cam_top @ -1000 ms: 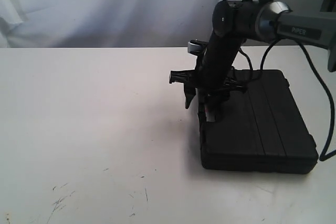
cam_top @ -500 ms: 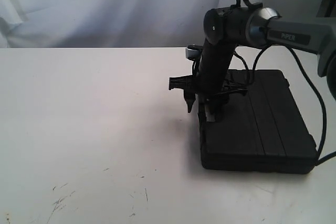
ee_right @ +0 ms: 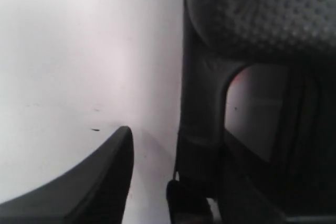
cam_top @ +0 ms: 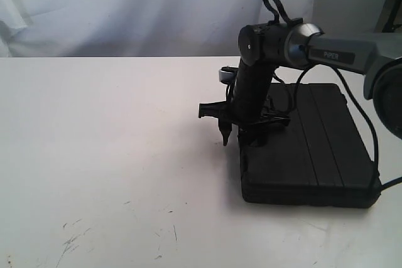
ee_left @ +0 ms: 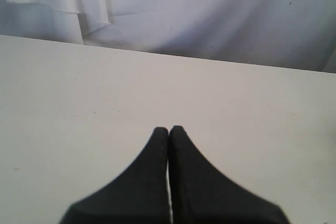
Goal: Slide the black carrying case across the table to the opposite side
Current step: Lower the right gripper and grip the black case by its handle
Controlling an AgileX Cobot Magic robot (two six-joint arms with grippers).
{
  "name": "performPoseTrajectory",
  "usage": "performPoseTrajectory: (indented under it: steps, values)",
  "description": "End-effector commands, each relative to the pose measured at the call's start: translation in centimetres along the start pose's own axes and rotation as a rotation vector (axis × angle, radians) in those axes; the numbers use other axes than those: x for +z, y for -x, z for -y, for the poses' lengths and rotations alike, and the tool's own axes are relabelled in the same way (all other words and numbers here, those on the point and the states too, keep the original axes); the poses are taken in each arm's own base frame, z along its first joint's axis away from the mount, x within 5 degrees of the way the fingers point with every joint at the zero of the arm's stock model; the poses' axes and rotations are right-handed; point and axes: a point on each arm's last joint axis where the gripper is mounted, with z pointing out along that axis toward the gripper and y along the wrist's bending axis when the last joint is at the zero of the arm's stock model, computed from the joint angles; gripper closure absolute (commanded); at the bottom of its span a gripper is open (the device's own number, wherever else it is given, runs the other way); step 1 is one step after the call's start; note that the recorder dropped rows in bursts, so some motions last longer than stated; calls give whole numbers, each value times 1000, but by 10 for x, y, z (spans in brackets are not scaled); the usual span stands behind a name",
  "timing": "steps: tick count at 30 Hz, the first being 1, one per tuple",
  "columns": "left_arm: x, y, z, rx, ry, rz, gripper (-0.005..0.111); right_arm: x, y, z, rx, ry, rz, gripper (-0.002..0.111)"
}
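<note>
The black carrying case [cam_top: 314, 149] lies flat at the right of the white table [cam_top: 113, 142]. My right gripper [cam_top: 235, 135] hangs open at the case's left edge, pointing down. One finger [cam_top: 225, 135] is over bare table just left of the case, and the other is against the case's handle side. The right wrist view shows the case's pebbled shell [ee_right: 252, 19] and handle [ee_right: 199, 108], with the gripper [ee_right: 152, 161] spread and both the handle's edge and a strip of table between its fingers [ee_right: 94, 182]. In the left wrist view my left gripper [ee_left: 168, 129] is shut and empty above the table [ee_left: 79, 87].
White cloth [cam_top: 125, 10] hangs behind the table's far edge. Dark scuffs [cam_top: 72, 240] mark the tabletop near the front left. The right arm's cable [cam_top: 377, 149] loops down past the case's right side.
The right arm has swung a little leftward and its gripper has dropped lower beside the case's left edge. The case has not visibly moved.
</note>
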Motion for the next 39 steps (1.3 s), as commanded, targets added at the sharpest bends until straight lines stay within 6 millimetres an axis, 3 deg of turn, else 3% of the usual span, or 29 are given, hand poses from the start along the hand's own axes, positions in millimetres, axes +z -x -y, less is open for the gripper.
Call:
performPoseTrajectory:
  steps: [1, 10, 14, 29, 39]
  values:
    - [0, -1, 0, -2, 3, 5, 107, 2, 0, 3, -15, -30, -8, 74]
    - [0, -1, 0, -2, 3, 5, 107, 1, -1, 2, -30, -22, -7, 96]
    - [0, -1, 0, -2, 3, 5, 107, 1, 0, -7, -13, 83, 4, 107]
    - [0, -1, 0, -2, 3, 5, 107, -2, -2, -32, -45, 175, 63, 108]
    - [0, -1, 0, -2, 3, 5, 107, -3, -1, -44, 35, 278, 80, 108]
